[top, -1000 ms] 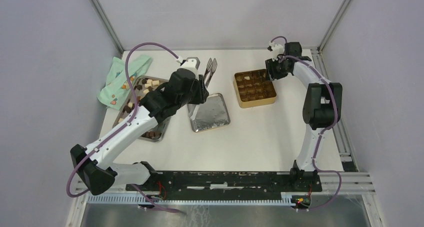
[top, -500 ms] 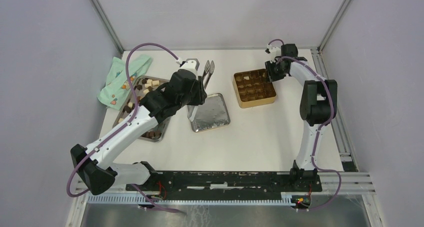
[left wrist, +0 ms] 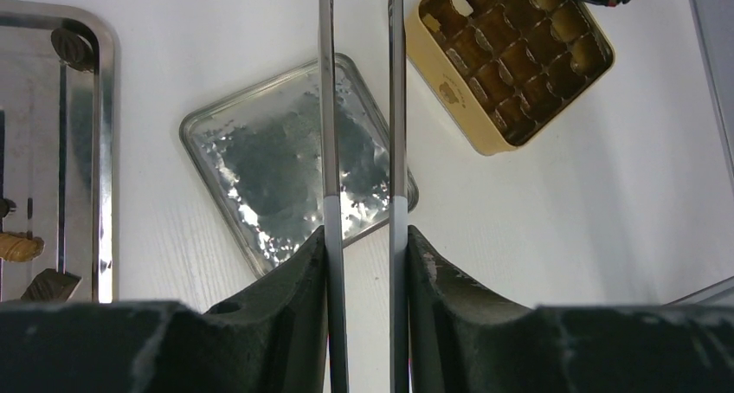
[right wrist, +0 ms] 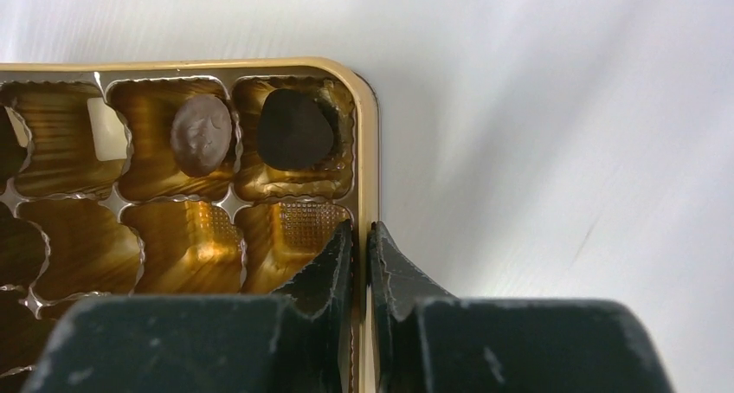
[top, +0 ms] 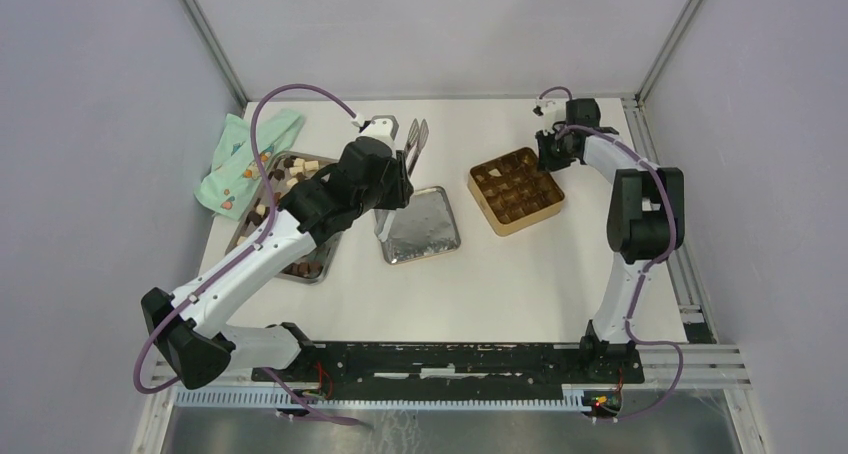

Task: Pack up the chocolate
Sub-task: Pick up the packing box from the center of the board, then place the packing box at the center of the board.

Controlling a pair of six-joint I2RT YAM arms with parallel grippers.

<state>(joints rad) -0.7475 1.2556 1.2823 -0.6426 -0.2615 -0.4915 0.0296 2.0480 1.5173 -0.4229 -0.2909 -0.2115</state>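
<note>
**A:** Over at the far right of the white bench (top: 520, 274), what are the right jaws doing?

**B:** They are pinched shut on the thin side wall of the square gold tin (right wrist: 367, 151), one finger inside the rim and one outside. I'd judge that arm is turning and shifting the tin, not loading it.

**A:** And the chocolate (top: 292, 174)?

**B:** Mostly small loose chunks in the rectangular steel tray (left wrist: 106, 151) at the left. Three pieces sit in the tin's corner row: a dark rounded lump (right wrist: 294, 139), a mid-brown dome (right wrist: 202, 133) and a cream-white block (right wrist: 106, 129). The other cups, in crinkled gold foil, look bare, so packing is at an early stage.

**A:** The left jaws?

**B:** Clamped on the long metal tweezers (left wrist: 327, 107). The two flat blades stand apart, above the square silvery plate (left wrist: 286, 151) with its dimpled, mirror-bright face.

**A:** Next?

**B:** Probably swing the tweezers to the tray and nip one chunk lightly, since they look smooth and could slip. Then lower it into an empty cup.
</note>
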